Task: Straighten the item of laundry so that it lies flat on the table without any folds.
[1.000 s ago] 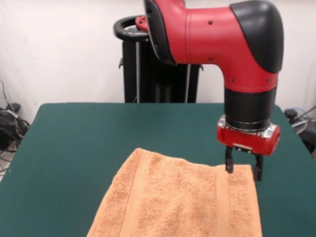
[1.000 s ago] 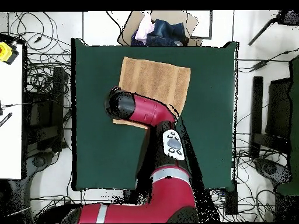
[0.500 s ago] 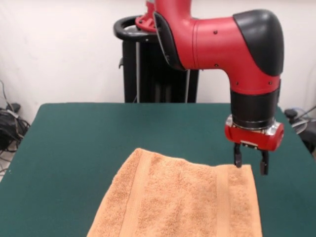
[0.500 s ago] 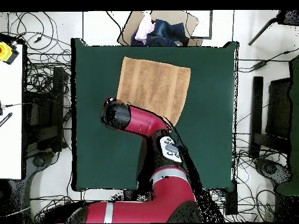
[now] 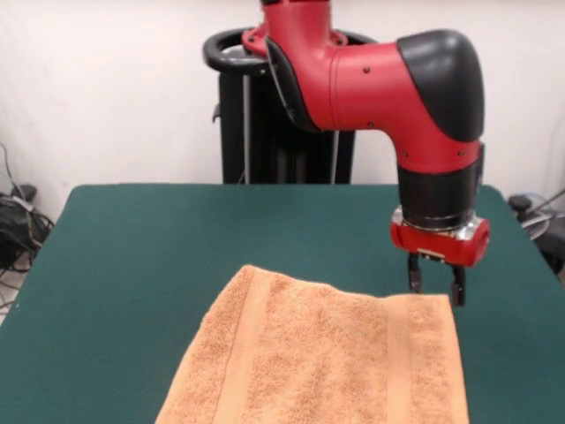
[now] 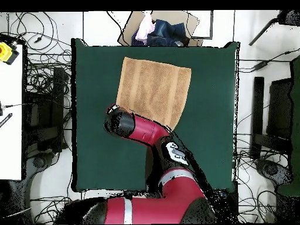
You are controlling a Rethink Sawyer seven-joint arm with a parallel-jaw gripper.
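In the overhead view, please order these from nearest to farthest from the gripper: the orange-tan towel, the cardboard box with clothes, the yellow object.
The gripper is hidden under the arm in the overhead view.
1. Light orange-tan terry-cloth towel: right beside it, spread on the dark green table.
2. Brown cardboard box with clothes: beyond the table's top edge.
3. Small yellow object: far upper left, on a white surface.

One towel (image 5: 322, 358) lies on one green table (image 5: 159, 256), toward the table's edge away from the robot. One red and black arm (image 5: 380, 79) reaches over the table, carrying one gripper (image 5: 434, 287) with two dark fingers (image 5: 413, 276). The towel shows two flat woven bands (image 5: 399, 353), one near each end. Beyond the table's far edge in the overhead view sits one cardboard box (image 6: 159, 28) of clothes.
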